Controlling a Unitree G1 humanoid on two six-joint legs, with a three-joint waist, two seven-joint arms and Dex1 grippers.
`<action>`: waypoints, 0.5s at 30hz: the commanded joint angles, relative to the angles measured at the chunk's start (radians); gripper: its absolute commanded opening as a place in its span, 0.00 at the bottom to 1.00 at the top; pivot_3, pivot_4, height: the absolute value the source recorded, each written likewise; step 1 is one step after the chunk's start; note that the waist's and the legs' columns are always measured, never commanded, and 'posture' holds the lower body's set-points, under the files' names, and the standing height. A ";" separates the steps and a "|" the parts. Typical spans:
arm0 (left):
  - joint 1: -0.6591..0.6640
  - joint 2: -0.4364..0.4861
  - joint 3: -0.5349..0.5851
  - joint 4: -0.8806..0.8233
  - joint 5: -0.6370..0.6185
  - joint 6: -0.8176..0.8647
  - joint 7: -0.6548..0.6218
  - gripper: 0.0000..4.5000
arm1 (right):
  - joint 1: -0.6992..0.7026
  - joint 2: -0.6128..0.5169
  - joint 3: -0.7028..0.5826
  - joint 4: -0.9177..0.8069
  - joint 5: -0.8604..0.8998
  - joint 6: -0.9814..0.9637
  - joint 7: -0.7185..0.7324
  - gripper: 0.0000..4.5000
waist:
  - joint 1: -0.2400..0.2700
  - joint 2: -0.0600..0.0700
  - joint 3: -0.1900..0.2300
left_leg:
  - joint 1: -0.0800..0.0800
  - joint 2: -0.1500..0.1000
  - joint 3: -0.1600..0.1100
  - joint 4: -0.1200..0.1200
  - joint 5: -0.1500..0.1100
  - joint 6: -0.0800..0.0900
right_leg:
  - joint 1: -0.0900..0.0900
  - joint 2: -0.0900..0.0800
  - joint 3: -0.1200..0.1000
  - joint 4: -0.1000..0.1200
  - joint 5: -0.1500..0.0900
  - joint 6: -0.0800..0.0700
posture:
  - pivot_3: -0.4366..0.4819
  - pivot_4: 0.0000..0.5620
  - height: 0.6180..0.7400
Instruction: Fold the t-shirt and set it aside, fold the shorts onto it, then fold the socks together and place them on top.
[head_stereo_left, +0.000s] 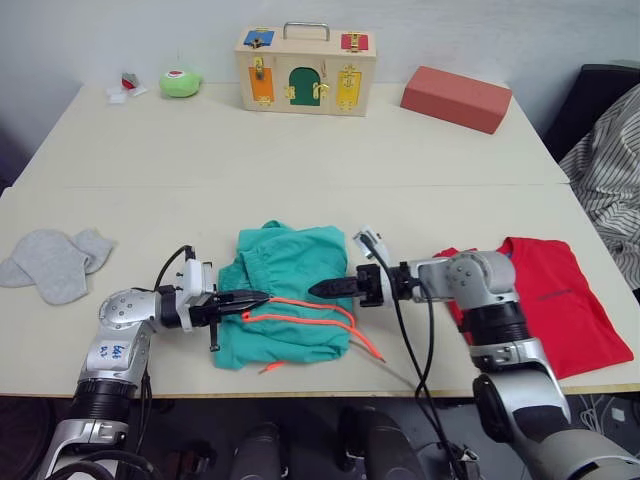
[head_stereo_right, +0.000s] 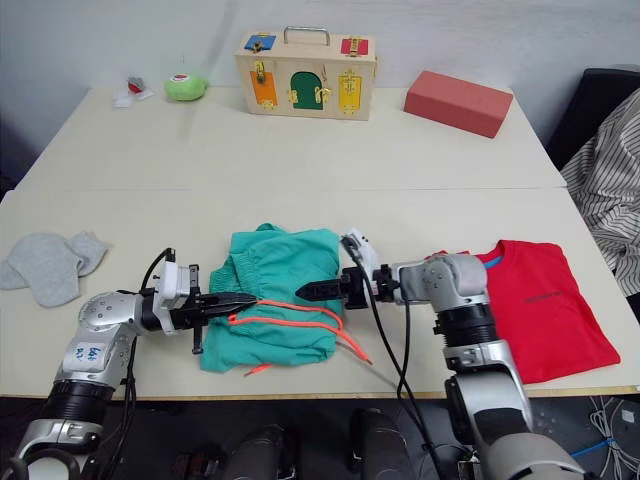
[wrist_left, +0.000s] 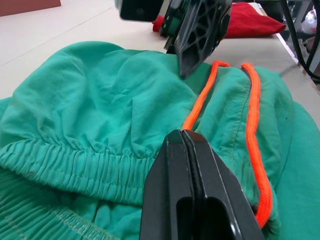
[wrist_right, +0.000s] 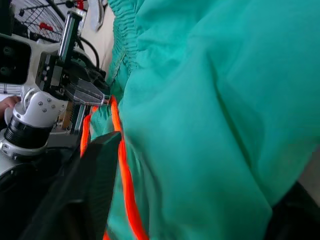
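A: Where are the shorts (head_stereo_left: 290, 290), and which way do they run?

B: Near the front edge of the desk (head_stereo_left: 300, 170), about the middle, between the two arms. They lie bunched and partly folded. The gathered waistband is on the robot's left side, and the cloth runs away from it toward the right. The orange drawstring (head_stereo_left: 310, 312) trails across the front part toward the right, with a loose end near the desk's edge.

A: And the left hand (head_stereo_left: 255, 298)?

B: It lies low at the waistband side, pointing toward the right. In the left wrist view its two fingers are pressed flat together with their tips down on the teal cloth beside the drawstring. I can't tell whether any cloth or cord is pinched between them.

A: The right hand (head_stereo_left: 318, 290)?

B: It points left, toward the other one, over the shorts' right part. Its dark fingers come to one narrow tip, but it is partly open. I can't see it holding anything.

A: The other clothes?

B: One t-shirt (head_stereo_left: 555, 295), red, lies flat at the right by the front edge, partly behind the right arm. Two grey socks (head_stereo_left: 55, 262) overlap each other at the far left, well apart from the shorts.

A: And at the back?

B: One wooden latch box (head_stereo_left: 305, 72) with a handle, one red block (head_stereo_left: 456, 98) to its right, one green round thing (head_stereo_left: 180, 83) to its left, and some small bits beside that.
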 joint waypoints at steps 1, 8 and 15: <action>0.008 -0.005 0.012 -0.001 0.000 -0.022 0.010 0.00 | -0.026 0.014 -0.061 -0.003 0.002 -0.039 -0.031 0.41 | 0.000 0.000 0.000 | 0.000 0.000 0.000 0.000 0.000 0.000 | 0.000 0.000 0.000 0.000 0.000 0.000 | 0.48 0.27 1.00; 0.051 0.012 0.067 -0.166 -0.145 0.204 0.078 0.00 | 0.022 -0.139 -0.068 -0.209 0.080 0.043 0.045 0.01 | 0.002 0.000 0.000 | -0.002 0.000 0.000 -0.001 -0.001 0.001 | 0.000 0.000 0.000 -0.001 0.000 0.000 | 0.48 0.27 1.00; 0.069 0.002 0.121 -0.388 -0.304 0.426 0.187 0.00 | 0.077 -0.648 -0.039 -0.563 0.197 -0.045 0.474 0.01 | 0.009 0.002 0.001 | -0.003 0.000 -0.002 -0.002 -0.003 0.002 | 0.001 0.001 -0.001 -0.009 0.000 0.002 | 0.48 0.27 1.00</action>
